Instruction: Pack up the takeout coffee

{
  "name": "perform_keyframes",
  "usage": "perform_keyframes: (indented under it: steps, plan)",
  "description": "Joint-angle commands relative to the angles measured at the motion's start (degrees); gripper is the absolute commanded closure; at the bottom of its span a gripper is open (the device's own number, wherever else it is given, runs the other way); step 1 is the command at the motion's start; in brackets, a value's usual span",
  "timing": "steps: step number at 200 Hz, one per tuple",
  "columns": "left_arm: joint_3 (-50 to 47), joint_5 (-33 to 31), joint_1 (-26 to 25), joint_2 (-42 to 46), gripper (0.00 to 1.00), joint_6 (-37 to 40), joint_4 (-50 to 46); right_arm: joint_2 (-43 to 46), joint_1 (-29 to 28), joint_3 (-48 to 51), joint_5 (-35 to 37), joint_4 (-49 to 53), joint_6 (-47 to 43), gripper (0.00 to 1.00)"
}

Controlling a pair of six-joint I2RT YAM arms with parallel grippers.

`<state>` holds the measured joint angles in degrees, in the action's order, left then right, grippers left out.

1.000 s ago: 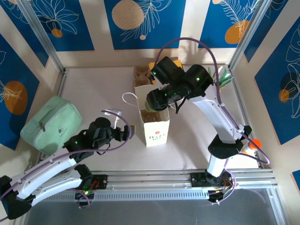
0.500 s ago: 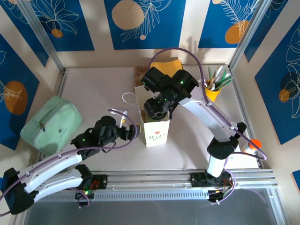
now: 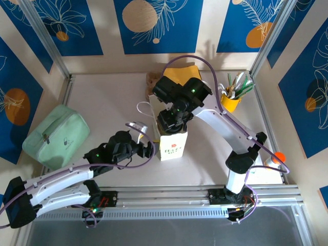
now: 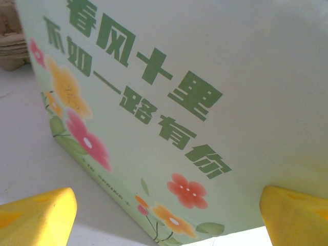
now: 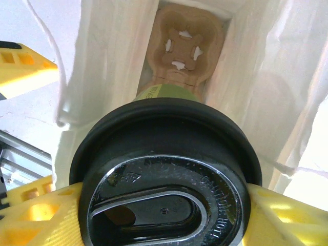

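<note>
Insertion step: my right claw (image 5: 161, 212) clamps the takeout coffee (image 5: 164, 154) at the paper bag (image 5: 110, 61) mouth, above the cardboard carrier (image 5: 185, 48). My left claw (image 4: 165, 212) gapes empty beside the bag. Next: lower straight, seat, release.

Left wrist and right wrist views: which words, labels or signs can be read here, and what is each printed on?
"春风十里": green print on the side of the paper bag, tops cropped.
"不如一路有你": the line below it.
Small line by the flowers: too small to read.
"CAUTION HOT": embossed on the lid of the takeout coffee, faint, likely reading.
</note>
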<state>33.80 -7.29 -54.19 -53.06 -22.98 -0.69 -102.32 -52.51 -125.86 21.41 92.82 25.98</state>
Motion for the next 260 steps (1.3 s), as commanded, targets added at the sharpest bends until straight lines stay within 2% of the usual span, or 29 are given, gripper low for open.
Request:
perform_keyframes:
  steps: [1,31,139,260]
  plan:
    - [0.78,1.09,-1.59,-1.89,0.08,2.06,2.96,-1.46,0.47,0.33,-1.87,2.83,0.06,0.36]
    - [-0.04,1.28,-2.13,-2.43,0.08,1.98,4.22,-2.88,0.85,-0.37,-2.78,3.1,-0.54,0.36]
    - [-1.29,-2.2,-2.1,3.57,0.05,3.82,-1.77,-7.42,1.62,-7.73,-3.48,6.05,-2.77,0.35]
    - [-1.7,-3.58,-2.1,5.42,0.05,4.61,-3.23,-8.55,3.38,1.39,-3.65,5.33,-0.48,0.35]
